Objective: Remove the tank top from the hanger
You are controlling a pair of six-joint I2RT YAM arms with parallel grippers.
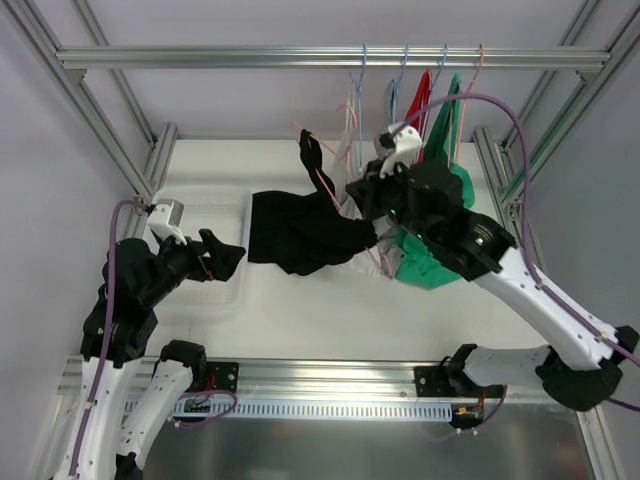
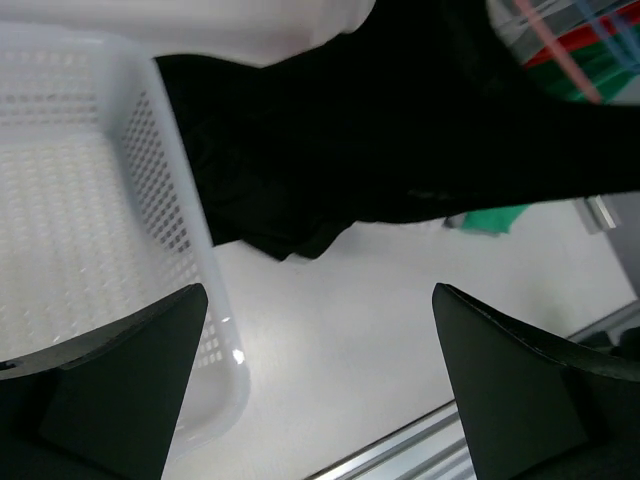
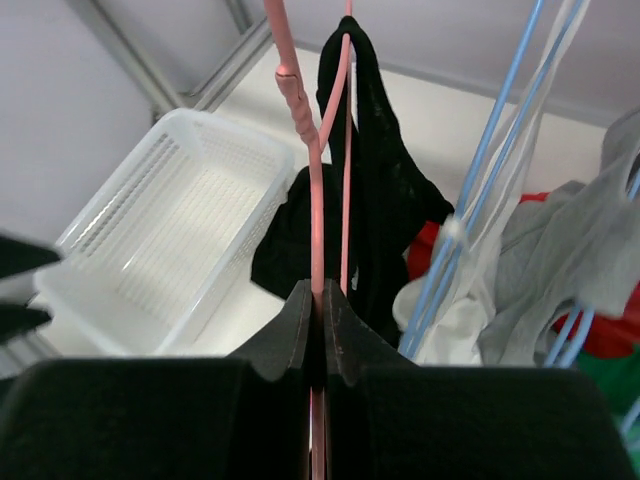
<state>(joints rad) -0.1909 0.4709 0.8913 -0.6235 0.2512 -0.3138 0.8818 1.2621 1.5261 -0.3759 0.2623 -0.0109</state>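
Pinching the wire of the pink hanger (image 3: 312, 170) with the right fingers (image 3: 300, 335), pressed together on it low down. Hanger tilted, held up off the table (image 2: 340, 330) and below the top rail (image 1: 250, 57).

Holding the left fingers (image 1: 222, 252) spread wide, gripping nothing, above the near right corner of the white basket (image 1: 200, 215). Near the cloth, not touching it.

Not yet off the hanger: black tank top (image 1: 300, 235). One strap looped over the hanger's upper end, narrow, running down alongside the pink wire in the right wrist view. Body bunched, hanging left of the right fingers, between the two arms, over the table. Left edge of the body right at the basket's right wall; touching or apart, cannot tell. From the left wrist camera: black cloth across the upper frame, ahead of the spread fingers, lowest fold above bare table just beside the basket's corner.

Behind the held hanger, on the rail: blue hangers (image 3: 500, 150), plus white garment (image 3: 445, 310), grey garment (image 3: 570, 260), red garment (image 3: 600, 335). Green garment (image 1: 425, 268) low beside the right arm, just right of the tank top; hanging or resting on the table, cannot tell.

Basket flat on the table at the left side, open side up.
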